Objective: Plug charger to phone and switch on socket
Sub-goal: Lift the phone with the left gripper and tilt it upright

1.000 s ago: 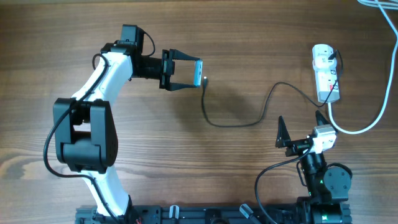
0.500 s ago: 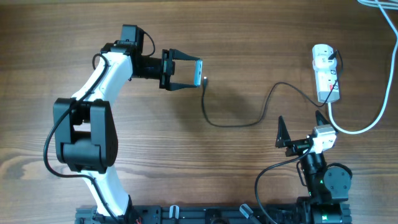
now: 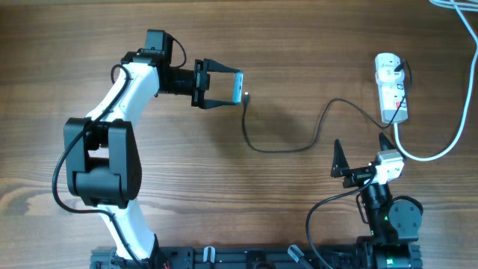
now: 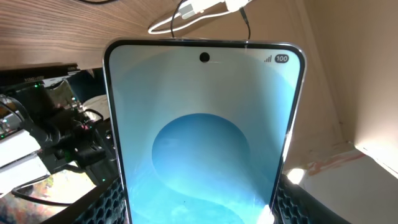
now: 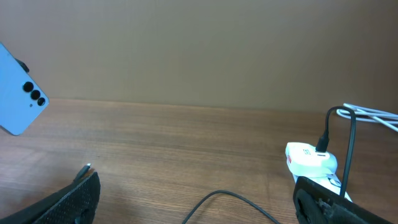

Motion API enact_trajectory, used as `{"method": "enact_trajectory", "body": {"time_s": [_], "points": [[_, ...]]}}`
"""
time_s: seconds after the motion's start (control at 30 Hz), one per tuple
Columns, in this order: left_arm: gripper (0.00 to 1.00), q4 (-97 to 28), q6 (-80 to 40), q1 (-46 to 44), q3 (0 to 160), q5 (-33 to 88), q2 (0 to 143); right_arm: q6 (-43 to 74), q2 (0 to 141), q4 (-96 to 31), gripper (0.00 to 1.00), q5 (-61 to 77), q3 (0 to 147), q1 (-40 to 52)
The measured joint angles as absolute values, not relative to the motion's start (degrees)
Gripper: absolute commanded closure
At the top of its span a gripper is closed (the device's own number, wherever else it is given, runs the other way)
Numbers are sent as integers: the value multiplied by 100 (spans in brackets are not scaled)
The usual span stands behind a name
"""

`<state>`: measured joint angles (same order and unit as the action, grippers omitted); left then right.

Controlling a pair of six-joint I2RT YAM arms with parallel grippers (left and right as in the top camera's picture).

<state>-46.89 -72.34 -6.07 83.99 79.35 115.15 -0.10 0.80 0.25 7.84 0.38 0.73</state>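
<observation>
My left gripper [image 3: 224, 87] is shut on the phone [image 3: 239, 87] and holds it off the table, tilted. In the left wrist view the phone [image 4: 202, 137] fills the frame with its teal-and-white screen, gripped by its side edges between the fingers [image 4: 199, 208]. The right wrist view shows its blue back [image 5: 18, 102]. The charger [image 3: 287, 148], a thin black cable, runs from the socket [image 3: 390, 97] to a plug tip [image 3: 246, 96] lying on the table just by the phone, apart from it [image 5: 84, 169]. My right gripper [image 3: 362, 153] is open and empty near the socket [image 5: 311, 160].
A thick white cable [image 3: 448, 142] loops from the socket toward the right table edge and the back right corner. The right arm's base [image 3: 388, 220] stands at the front right. The left arm [image 3: 112, 134] reaches across the left half of the wooden table.
</observation>
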Motion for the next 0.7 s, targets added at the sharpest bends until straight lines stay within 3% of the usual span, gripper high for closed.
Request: {"method": "enact_trajectory", "body": {"time_s": [0.4, 0.7], "points": [[41, -4034, -7229, -607, 8403, 7703, 11515, -10, 80, 23, 0, 784, 38, 73], [40, -3828, -6427, -598, 8403, 6593, 11515, -10, 80, 23, 0, 784, 38, 73]]}}
